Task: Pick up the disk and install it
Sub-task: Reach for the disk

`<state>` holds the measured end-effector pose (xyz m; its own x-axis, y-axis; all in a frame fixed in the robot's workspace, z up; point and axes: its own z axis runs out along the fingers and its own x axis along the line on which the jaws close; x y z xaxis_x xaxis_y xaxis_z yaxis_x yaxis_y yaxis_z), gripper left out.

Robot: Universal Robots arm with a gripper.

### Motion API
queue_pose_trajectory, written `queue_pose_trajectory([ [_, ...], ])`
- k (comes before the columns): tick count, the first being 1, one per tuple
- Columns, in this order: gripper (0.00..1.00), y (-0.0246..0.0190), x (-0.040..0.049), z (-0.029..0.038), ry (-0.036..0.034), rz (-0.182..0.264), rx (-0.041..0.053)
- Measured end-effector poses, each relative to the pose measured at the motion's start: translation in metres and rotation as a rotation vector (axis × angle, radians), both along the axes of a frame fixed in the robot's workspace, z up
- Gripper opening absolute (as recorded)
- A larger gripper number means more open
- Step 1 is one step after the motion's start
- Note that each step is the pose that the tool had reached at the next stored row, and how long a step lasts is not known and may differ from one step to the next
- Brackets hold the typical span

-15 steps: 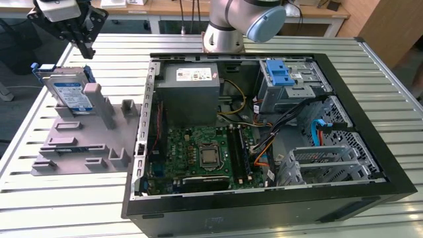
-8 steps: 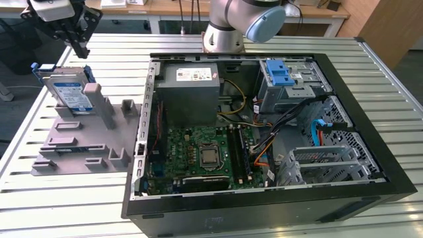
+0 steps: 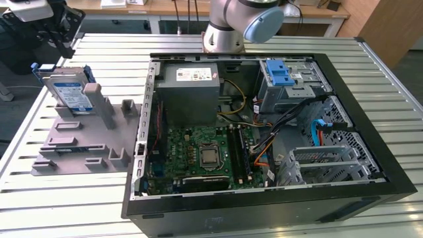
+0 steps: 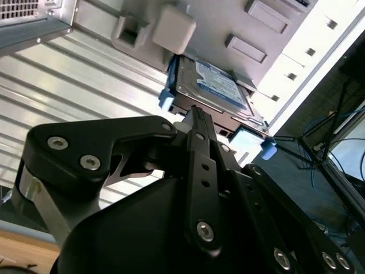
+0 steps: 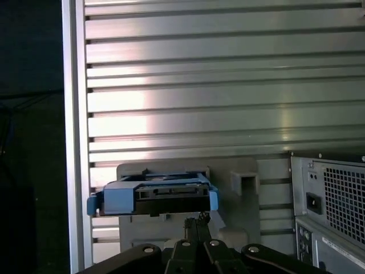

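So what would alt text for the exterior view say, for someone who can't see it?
A disk stands propped in a grey holder on a slatted metal table, with the robot's gripper poised near it. To the exterior view's right lies an open computer case.

Arm (image 3: 233, 22): grey elbow joint at the exterior view's upper centre.
Gripper (image 3: 66, 49): upper left corner, fingers closed together.

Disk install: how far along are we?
Nothing done yet: the disk stands in the grey fixture outside the open case. In hand: the tool, shut and empty, sits close to the disk, seemingly not touching. Left: the grasp and the whole install.
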<state>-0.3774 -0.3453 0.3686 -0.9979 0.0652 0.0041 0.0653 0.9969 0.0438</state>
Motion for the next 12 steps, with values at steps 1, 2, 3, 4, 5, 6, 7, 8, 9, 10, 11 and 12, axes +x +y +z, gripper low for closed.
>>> queue_pose_trajectory([
  [1, 0.11, 0.0008, -0.0045, -0.0007, 0.0, 0.0, 0.0],
  [2, 0.11, 0.0016, -0.009, -0.0013, 0.0002, 0.0, 0.0],
  [3, 0.11, 0.0022, -0.0135, -0.0018, 0.0011, 0.0, 0.0],
  [4, 0.11, 0.0026, -0.0172, -0.002, 0.0024, 0.0, 0.0],
  [5, 0.11, 0.0029, -0.0201, -0.0023, 0.0037, 0.0, 0.0],
  [6, 0.11, 0.003, -0.0219, -0.0024, 0.0043, 0.0, -0.0001],
  [7, 0.11, 0.0031, -0.0235, -0.0025, 0.0047, 0.0, 0.0],
  [8, 0.11, 0.0032, -0.0253, -0.0027, 0.005, 0.0, 0.0],
  [9, 0.11, 0.0032, -0.0272, -0.0028, 0.0052, 0.0, 0.0],
  [10, 0.11, 0.0033, -0.0293, -0.003, 0.0054, 0.0, 0.0],
  [11, 0.11, 0.0034, -0.0317, -0.0032, 0.0058, 0.0, 0.0],
  [12, 0.11, 0.0037, -0.0341, -0.0034, 0.0059, 0.0, 0.0],
])
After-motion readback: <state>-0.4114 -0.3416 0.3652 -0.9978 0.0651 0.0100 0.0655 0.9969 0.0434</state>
